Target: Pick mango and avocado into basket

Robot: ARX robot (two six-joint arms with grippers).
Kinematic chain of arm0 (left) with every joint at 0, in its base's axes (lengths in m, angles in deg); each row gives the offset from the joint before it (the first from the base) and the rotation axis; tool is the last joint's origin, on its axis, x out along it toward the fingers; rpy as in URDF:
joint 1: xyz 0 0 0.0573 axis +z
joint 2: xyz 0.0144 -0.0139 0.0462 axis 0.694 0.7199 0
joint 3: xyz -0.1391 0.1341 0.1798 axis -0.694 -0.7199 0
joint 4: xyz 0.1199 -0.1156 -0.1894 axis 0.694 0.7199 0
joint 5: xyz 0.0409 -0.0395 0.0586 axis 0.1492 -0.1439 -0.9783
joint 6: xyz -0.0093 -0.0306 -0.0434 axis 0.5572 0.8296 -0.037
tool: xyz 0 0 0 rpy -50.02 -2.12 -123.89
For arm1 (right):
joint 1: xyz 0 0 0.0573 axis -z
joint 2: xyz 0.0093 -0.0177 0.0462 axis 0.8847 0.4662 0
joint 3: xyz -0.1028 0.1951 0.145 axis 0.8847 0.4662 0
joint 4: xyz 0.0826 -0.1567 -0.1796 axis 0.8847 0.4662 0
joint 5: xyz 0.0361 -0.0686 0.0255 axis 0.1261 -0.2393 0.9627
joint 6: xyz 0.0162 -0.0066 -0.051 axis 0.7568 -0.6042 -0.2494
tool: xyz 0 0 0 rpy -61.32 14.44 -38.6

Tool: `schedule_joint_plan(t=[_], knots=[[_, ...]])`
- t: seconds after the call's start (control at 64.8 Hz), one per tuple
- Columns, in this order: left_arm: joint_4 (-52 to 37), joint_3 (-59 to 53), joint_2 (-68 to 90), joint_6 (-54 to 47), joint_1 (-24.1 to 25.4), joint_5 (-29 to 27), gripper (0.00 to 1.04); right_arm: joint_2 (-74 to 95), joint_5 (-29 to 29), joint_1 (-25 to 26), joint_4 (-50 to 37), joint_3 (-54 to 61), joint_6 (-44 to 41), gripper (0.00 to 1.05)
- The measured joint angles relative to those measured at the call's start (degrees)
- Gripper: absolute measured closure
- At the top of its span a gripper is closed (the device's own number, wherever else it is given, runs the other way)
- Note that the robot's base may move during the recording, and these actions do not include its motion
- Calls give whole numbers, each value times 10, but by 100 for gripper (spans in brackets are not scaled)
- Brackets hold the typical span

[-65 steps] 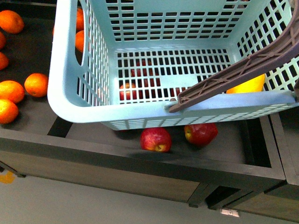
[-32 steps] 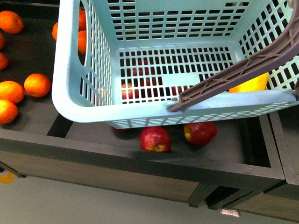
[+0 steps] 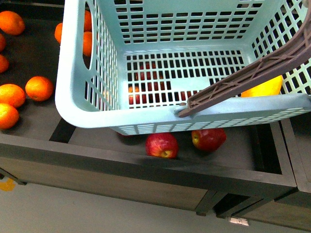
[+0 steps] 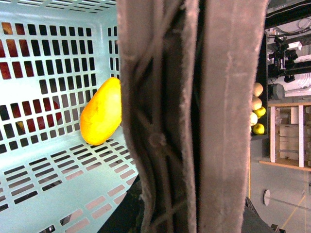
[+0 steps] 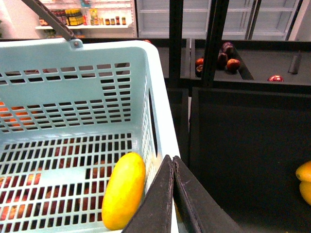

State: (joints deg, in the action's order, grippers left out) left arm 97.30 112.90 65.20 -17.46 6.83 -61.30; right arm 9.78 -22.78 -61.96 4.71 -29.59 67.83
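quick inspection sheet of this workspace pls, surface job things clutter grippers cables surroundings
surface: dark display shelf, fruit lying on it
job's things: mango lies in the basket by a side wall; avocado nothing seen
clutter: oranges left of the basket, red apples beneath it
grippers: right gripper shut, empty, at the basket rim; left gripper hidden behind brown handle, state unclear
cables: nothing seen
surroundings: grey floor, stocked store shelves

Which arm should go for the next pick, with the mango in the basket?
Right, probably. The right gripper is free, jaws shut on nothing beside the basket rim. The brown handle fills the left wrist view, so the left arm seems occupied.
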Motion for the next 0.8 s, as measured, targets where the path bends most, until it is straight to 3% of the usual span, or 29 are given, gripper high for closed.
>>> schedule_joint_plan(t=[0.093, 0.232, 0.772, 0.803], knots=[[0, 0, 0, 0, 0, -2, 89, -9, 0, 0, -20, 21, 0, 103], [0, 0, 0, 0, 0, 0, 89, -54, 0, 0, 21, 27, -2, 100], [0, 0, 0, 0, 0, 0, 89, -66, -1, 0, 25, 27, -1, 8], [0, 0, 0, 0, -2, 0, 89, -66, -2, 0, 25, 27, -1, 8]])
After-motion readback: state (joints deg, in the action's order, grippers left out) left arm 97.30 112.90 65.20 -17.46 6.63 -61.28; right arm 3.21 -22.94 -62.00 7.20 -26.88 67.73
